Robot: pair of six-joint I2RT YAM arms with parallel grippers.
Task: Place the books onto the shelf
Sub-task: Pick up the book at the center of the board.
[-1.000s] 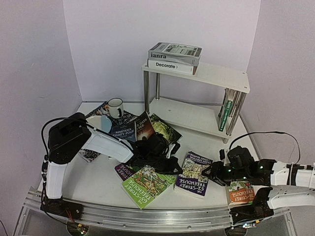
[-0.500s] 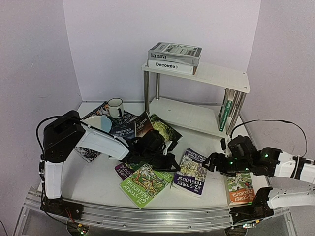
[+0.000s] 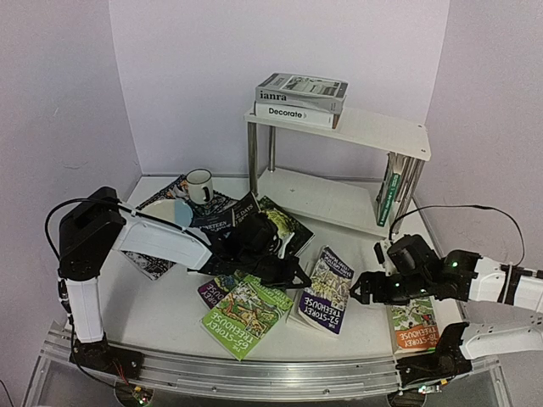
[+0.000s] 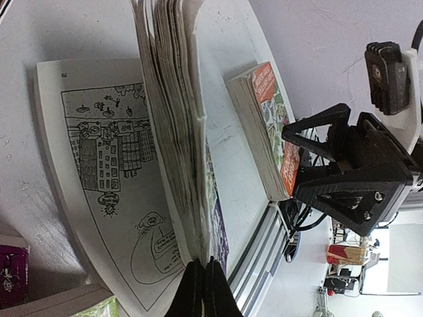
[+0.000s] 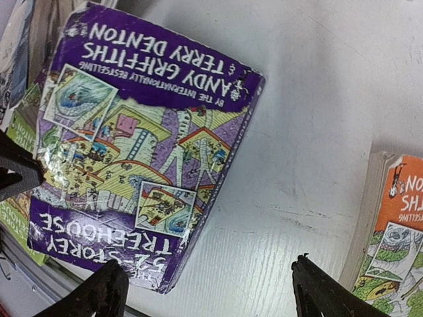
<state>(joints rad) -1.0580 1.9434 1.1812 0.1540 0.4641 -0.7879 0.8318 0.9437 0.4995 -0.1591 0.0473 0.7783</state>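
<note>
Top view first: the purple Treehouse book (image 3: 325,292) sits on the surface (image 3: 170,314) between the arms. Its 9 o'clock edge is tipped up and its long axis runs roughly 1 to 7 o'clock. The left fingers (image 3: 293,275) are pinching that raised edge. The right fingers (image 3: 363,290) are spread wide just beside its 3 o'clock edge, so both arms are close. The shelf (image 3: 373,131) is well apart, up at 12.

Left wrist: the fingers (image 4: 202,290) are pressed together on the book's (image 4: 172,99) bottom edge, but only on a thick bundle of leaves, with the rest lying open below.

Right wrist: the book (image 5: 139,152) lies at 10–11 o'clock from the spread fingers (image 5: 211,290), and the orange book (image 5: 393,218) is at 3. My guess is that arm has to slide toward 10 to straddle it.
</note>
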